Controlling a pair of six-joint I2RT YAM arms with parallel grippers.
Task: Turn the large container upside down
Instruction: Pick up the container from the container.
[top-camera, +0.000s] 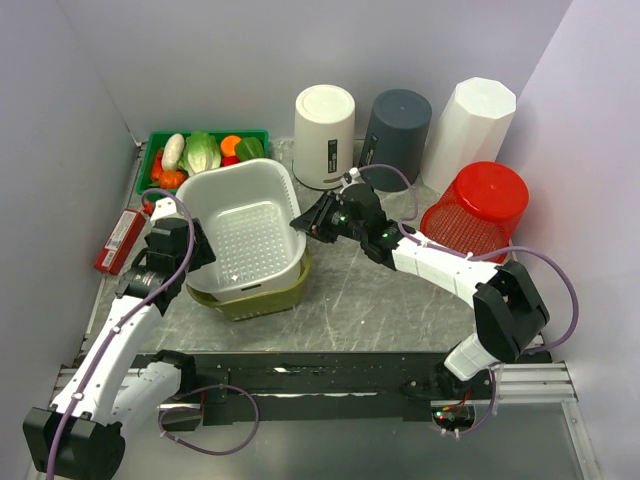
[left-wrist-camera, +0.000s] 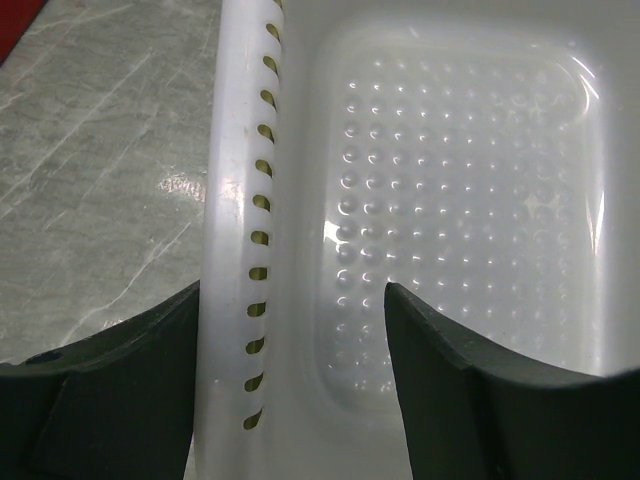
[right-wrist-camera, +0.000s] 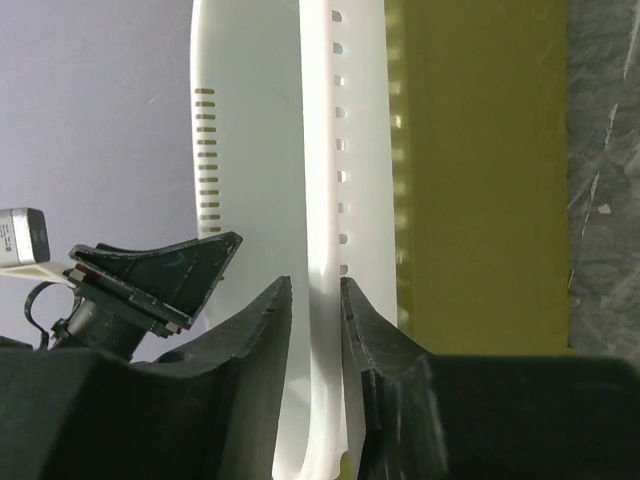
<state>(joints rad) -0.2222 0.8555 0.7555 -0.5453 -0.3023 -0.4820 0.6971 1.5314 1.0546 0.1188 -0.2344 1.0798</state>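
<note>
The large container is a white perforated basket (top-camera: 245, 235), tilted with its opening towards the camera, and it rests in an olive-green basin (top-camera: 265, 298). My left gripper (top-camera: 195, 245) straddles the basket's left rim (left-wrist-camera: 235, 200) with its jaws open: the outer finger lies against the rim, and the inner finger stands apart inside the basket. My right gripper (top-camera: 303, 222) is closing on the basket's right rim (right-wrist-camera: 320, 150). The wrist view shows its fingers on either side of the white wall, with the olive basin (right-wrist-camera: 480, 180) beyond.
At the back stand a green tray of vegetables (top-camera: 205, 150), an upturned white bin (top-camera: 325, 120), a dark grey bin (top-camera: 398, 125) and a tall white bin (top-camera: 470, 120). A red mesh basket (top-camera: 480, 205) sits at the right. A red packet (top-camera: 120, 240) lies at the left wall.
</note>
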